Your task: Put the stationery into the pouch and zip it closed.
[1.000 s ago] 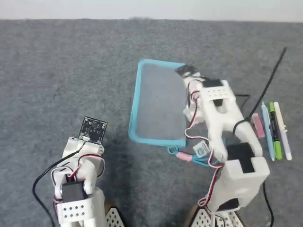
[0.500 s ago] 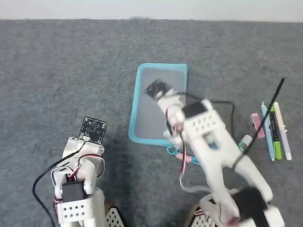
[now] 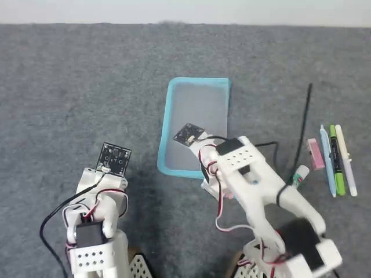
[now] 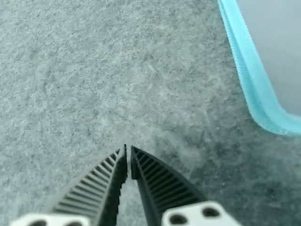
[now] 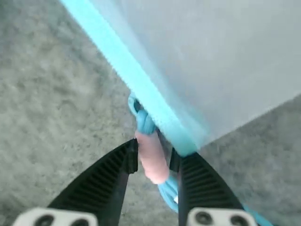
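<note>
The right jaws were part open around the pink zipper pull [image 5: 151,157], which hung on a blue cord [image 5: 141,117] at the near edge of the pouch [image 5: 211,61]. A second before, the right arm [image 3: 255,185] had stretched along the pouch's right side. It had since swung inward and drawn back, so its wrist sat over the near edge. The pouch [image 3: 164,133] had barely moved. It lay flat at mid-worktop [image 3: 69,75]. The pink eraser [image 3: 315,153], blue pen [image 3: 327,162], green highlighter [image 3: 336,165] and white pen [image 3: 346,159] lay side by side outside it, well to the right. The left jaws were closed on nothing above bare grey surface, beside the pouch's corner [image 4: 254,84]. The left arm [image 3: 95,226] stayed folded back near its base.
</note>
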Tool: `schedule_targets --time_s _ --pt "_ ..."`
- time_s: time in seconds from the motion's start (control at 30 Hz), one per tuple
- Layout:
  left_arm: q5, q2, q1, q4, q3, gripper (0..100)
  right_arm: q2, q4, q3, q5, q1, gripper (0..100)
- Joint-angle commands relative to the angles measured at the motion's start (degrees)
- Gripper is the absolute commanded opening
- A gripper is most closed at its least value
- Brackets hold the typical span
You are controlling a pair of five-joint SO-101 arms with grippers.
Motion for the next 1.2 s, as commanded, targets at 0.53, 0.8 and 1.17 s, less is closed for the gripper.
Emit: schedule_targets --time_s 0.53,0.8,1.17 --pt "-0.4 0.7 -0.2 0.0 -0.2 2 7.2 -1.9 -5.5 1.3 2.9 2.4" --pt "-0.5 0.9 -2.4 -3.8 -2.3 2 -6.5 3.7 -11.7 -5.0 2.9 0.6" --pt "-0.2 6.8 -1.3 -3.1 -16.7 10 -36.3 9.8 -11.8 -5.1 2.7 0.6"
